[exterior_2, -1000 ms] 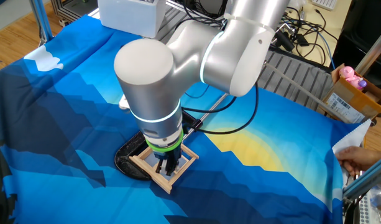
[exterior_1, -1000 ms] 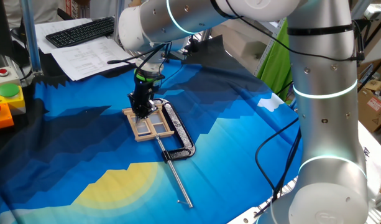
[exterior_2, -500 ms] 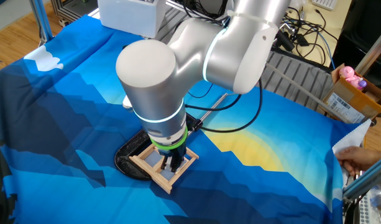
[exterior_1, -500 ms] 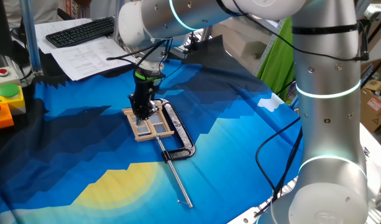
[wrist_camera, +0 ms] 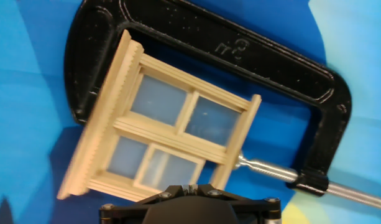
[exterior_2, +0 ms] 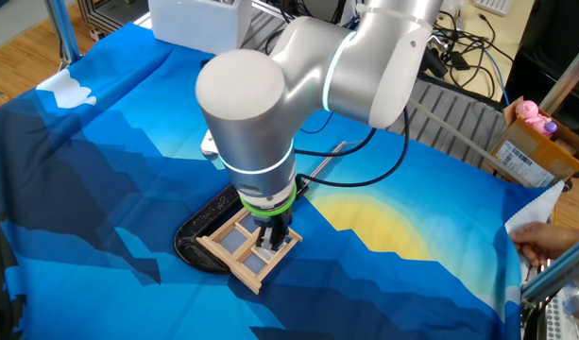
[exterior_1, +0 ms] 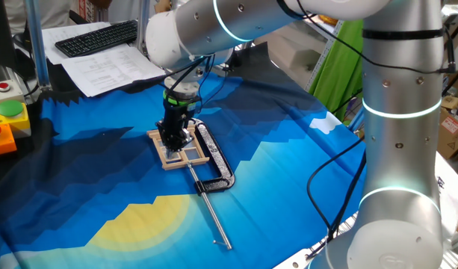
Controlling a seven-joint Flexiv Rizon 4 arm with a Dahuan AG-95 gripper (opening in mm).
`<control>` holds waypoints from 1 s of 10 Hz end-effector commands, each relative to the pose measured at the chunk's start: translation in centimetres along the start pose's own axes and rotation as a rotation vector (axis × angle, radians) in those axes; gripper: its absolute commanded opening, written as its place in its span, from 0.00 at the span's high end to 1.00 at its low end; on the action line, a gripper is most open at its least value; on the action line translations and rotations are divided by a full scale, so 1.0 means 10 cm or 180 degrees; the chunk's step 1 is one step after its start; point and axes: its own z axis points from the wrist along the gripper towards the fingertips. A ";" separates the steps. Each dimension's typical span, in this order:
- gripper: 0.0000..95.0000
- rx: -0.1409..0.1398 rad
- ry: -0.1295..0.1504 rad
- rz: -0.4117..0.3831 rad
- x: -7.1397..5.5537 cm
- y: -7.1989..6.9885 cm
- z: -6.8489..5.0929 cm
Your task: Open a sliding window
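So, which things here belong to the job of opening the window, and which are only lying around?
Belong to the job:
- the sliding window
- the tool, down at the window
- the black clamp, fitted around the window frame

Only lying around:
- keyboard
- papers
- button box
- cardboard box

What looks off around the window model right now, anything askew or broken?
No damage shows. The sliding window sits inside the black clamp, about square to its bar. In its lower half an inner sash overlaps the panes, sitting off-center. The claw is down on the frame; its fingers are visible.
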 end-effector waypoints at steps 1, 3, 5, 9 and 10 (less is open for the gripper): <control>1.00 0.0004 0.0000 0.0032 0.01 -0.03 0.01; 1.00 0.0013 -0.0016 0.0046 0.03 -0.08 0.05; 1.00 0.0016 -0.0023 0.0036 0.03 -0.10 0.07; 0.60 -0.0007 0.0021 0.0080 0.02 -0.08 0.04; 0.60 -0.0015 0.0020 0.0088 0.02 -0.08 0.04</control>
